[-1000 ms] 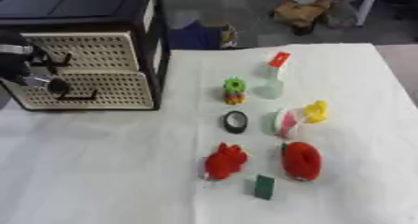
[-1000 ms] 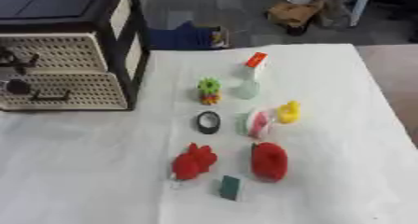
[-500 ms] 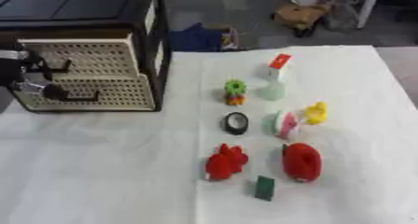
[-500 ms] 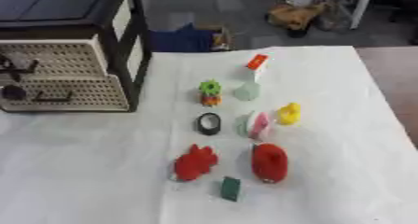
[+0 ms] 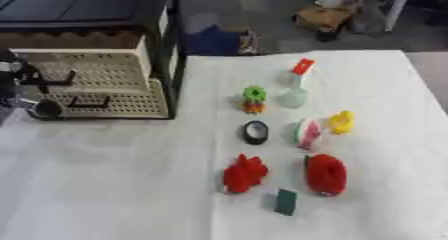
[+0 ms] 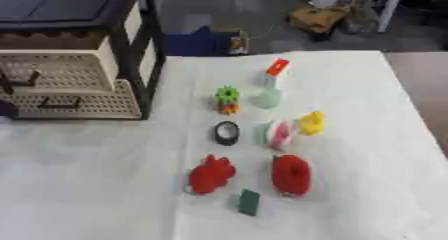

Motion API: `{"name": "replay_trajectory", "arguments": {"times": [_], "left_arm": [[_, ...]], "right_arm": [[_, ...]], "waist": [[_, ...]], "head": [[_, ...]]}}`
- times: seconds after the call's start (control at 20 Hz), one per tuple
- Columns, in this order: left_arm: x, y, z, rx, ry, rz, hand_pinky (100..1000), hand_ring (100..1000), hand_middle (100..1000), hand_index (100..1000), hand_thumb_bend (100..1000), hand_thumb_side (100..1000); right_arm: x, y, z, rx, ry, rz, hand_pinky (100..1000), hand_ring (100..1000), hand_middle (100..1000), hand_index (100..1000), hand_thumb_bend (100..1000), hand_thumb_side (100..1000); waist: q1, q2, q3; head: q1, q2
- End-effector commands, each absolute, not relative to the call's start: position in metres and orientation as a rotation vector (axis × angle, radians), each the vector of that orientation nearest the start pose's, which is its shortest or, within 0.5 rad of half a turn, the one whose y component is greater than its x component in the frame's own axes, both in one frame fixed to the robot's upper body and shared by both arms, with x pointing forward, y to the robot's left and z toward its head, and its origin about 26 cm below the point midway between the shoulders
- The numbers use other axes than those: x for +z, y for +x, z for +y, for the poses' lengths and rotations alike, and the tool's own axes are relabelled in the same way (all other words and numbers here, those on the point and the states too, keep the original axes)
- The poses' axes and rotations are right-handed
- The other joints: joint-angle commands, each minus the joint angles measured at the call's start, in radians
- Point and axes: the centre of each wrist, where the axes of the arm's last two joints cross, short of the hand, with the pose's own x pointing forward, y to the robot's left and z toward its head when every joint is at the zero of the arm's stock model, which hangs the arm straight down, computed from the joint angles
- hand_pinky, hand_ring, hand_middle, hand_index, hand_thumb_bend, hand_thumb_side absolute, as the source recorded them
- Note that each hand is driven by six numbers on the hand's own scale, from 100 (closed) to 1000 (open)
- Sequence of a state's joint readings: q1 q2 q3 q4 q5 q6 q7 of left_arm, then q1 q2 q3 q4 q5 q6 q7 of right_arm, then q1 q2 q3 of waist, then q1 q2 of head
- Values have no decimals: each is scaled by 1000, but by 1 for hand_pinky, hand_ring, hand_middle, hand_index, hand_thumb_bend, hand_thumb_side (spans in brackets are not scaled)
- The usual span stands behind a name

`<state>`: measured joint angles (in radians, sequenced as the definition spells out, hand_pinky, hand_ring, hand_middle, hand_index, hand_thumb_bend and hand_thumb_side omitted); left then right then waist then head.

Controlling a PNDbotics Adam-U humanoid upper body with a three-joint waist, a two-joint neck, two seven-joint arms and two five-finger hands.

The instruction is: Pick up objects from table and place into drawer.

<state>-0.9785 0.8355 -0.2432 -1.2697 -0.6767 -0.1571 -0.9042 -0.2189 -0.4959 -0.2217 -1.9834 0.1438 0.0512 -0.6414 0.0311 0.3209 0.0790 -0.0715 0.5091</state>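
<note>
A black cabinet (image 5: 171,44) with two cream perforated drawers stands at the table's left. Its upper drawer (image 5: 96,69) sticks out a little past the lower drawer (image 5: 118,104). My left hand (image 5: 19,86) is at the view's left edge, its fingers curled at the upper drawer's dark handle (image 5: 58,79). Spread to the right lie a white box with a red top, a pale green round piece, a green gear toy (image 5: 254,98), a black ring (image 5: 255,132), a pink and green piece (image 5: 307,133), a yellow duck (image 5: 340,122), two red toys (image 5: 244,173) (image 5: 325,174) and a small green block (image 5: 285,201).
A white cloth (image 5: 114,184) covers the table. Behind its far edge are a blue bin (image 5: 214,40) and boxes (image 5: 325,17) on the floor. The lower drawer's handle (image 5: 87,104) sits just under my left hand's reach.
The upper drawer has slid out toward me with my left hand at its handle. The objects on the cloth have not moved.
</note>
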Motion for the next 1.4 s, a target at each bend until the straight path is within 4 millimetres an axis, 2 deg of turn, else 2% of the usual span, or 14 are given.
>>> {"name": "replay_trajectory", "arguments": {"times": [0.05,1.4], "left_arm": [[357,405,346,-1743,960,-1064,100,100,100,796,812,1000],[348,349,338,-1780,933,-1114,100,100,100,800,761,1000]], "right_arm": [[226,281,-346,-297,-1051,-2284,640,626,582,802,100,1000],[226,281,-346,-317,-1052,-2289,641,627,583,802,100,1000]], "waist": [[-2,-24,5],[-9,-24,11]], "head": [[0,2],[-5,-2]]}}
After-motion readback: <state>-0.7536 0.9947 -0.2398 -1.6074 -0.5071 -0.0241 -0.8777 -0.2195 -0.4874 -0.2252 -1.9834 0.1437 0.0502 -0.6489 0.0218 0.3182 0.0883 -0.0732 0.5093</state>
